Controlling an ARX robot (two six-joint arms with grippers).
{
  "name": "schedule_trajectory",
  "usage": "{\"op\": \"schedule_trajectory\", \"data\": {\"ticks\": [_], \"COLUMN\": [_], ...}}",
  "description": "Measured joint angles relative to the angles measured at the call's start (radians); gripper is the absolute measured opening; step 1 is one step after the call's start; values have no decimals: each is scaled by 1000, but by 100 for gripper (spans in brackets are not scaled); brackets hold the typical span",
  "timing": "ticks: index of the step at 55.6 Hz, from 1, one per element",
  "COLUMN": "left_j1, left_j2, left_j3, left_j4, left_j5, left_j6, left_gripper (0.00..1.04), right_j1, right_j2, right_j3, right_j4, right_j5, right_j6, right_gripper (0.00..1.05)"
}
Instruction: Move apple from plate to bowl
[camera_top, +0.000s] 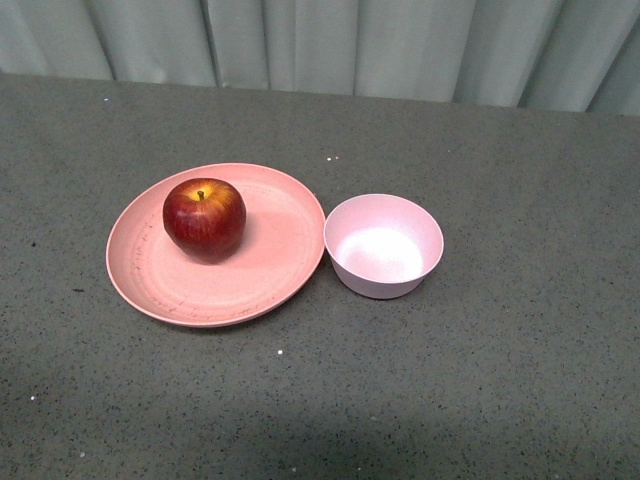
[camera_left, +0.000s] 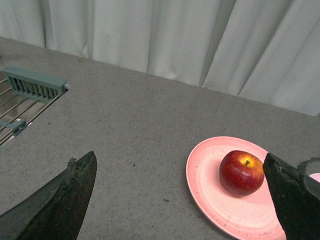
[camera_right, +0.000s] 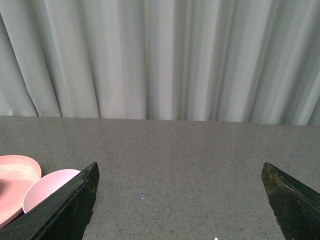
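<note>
Front view, apple on plate, bowl beside

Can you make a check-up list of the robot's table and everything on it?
Surface: grey speckled table, a few white flecks.
Job's things: apple on the plate, stem up; bowl empty, close beside the plate.
Clutter: wire rack with a green bar, apart from the plate.
Grippers: left gripper open, empty; right gripper open, empty.
Cables: nothing seen.
Surroundings: pale curtain behind the table.
</note>
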Motion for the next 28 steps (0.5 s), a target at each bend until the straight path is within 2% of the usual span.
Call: {"op": "schedule_trajectory", "data": {"ticks": [7,14,18,28], "left_j1": [-13,-54,-85,-163], "left_j2": [332,584,706,1073], "left_j3": [86,186,248,523], "left_j4": [224,313,323,218], "left_j5": [53,77,68,34], "left_j6": [-10,-17,-12,-45], "left_gripper": [98,98,98,98], "right_j1": [0,0,0,0], "right_j2": [0,0,0,0], "right_j3": [0,0,0,0], "right_j4": [0,0,0,0], "right_j5": [0,0,0,0], "right_j6": [0,0,0,0], "right_gripper": [95,95,95,95]}}
